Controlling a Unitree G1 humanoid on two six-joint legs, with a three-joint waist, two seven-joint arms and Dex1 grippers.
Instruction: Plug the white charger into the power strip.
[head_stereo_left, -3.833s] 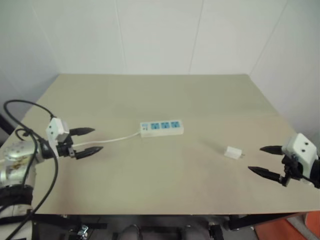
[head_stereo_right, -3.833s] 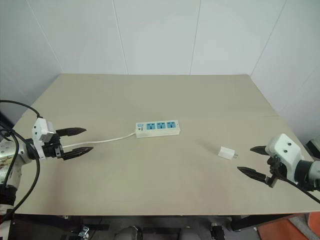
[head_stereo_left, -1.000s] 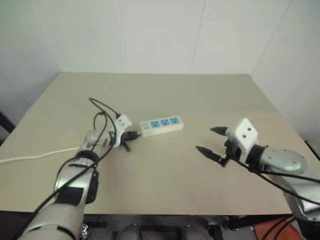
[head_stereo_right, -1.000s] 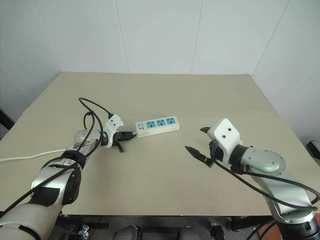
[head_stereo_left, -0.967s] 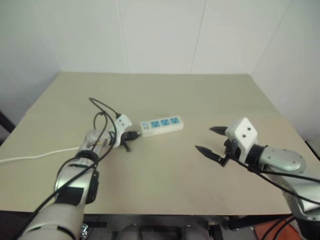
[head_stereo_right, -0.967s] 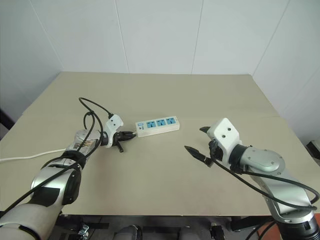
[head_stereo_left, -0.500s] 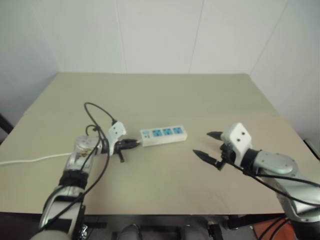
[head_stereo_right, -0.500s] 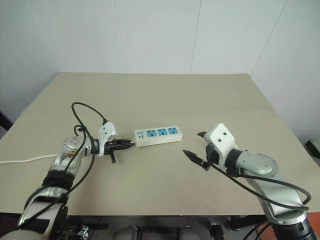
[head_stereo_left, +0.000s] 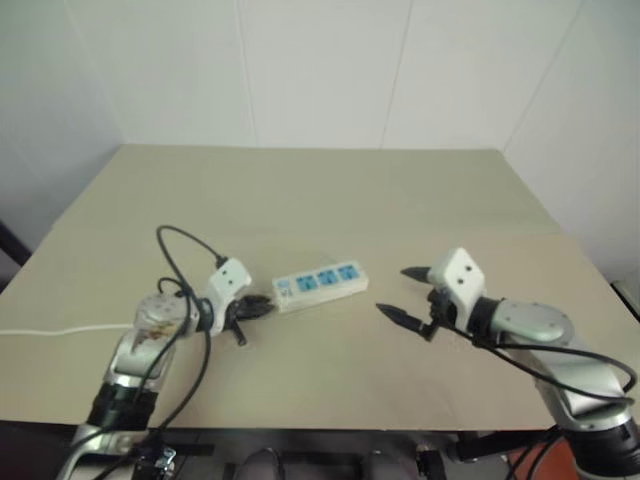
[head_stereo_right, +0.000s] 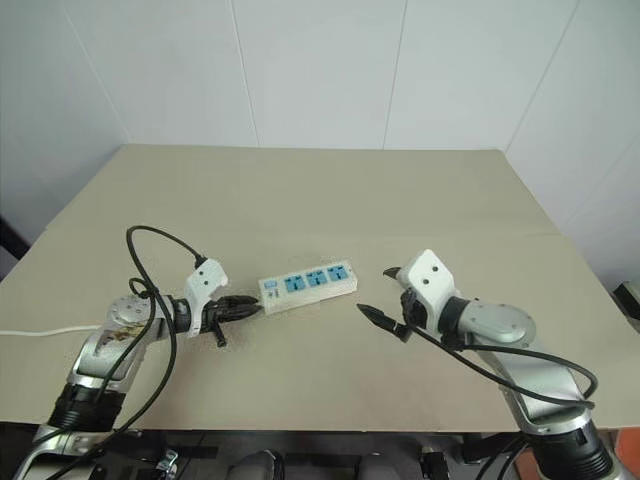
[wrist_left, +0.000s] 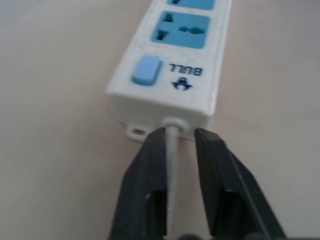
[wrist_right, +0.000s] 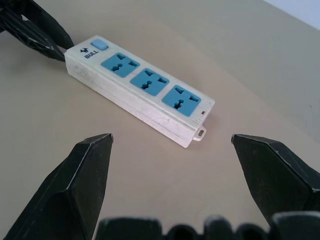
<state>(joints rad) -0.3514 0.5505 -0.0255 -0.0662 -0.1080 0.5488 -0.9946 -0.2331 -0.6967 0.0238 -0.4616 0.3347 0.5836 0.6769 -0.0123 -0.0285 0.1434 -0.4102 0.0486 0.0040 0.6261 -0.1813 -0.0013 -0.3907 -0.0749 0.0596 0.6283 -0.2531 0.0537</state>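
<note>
The power strip (head_stereo_left: 320, 282), a white bar with three blue sockets, lies slightly slanted on the table, near the middle. My left gripper (head_stereo_left: 256, 304) is at its cord end. In the left wrist view its black fingers (wrist_left: 150, 165) stand a little apart on either side of the thin white cord (wrist_left: 171, 150), which lies loose between them. My right gripper (head_stereo_right: 375, 292) hovers wide open just right of the strip, which the right wrist view shows ahead of it as the power strip (wrist_right: 140, 82). The white charger is hidden.
The tan table (head_stereo_left: 330, 190) stretches bare behind the strip up to white walls. The strip's cord (head_stereo_left: 60, 328) trails off the table's left edge. The left gripper's black fingers (wrist_right: 35, 30) show beyond the strip's switch end in the right wrist view.
The left gripper drew back toward me, dragging the strip by its cord and slanting it, then loosened its fingers. The right gripper edged toward the strip.
</note>
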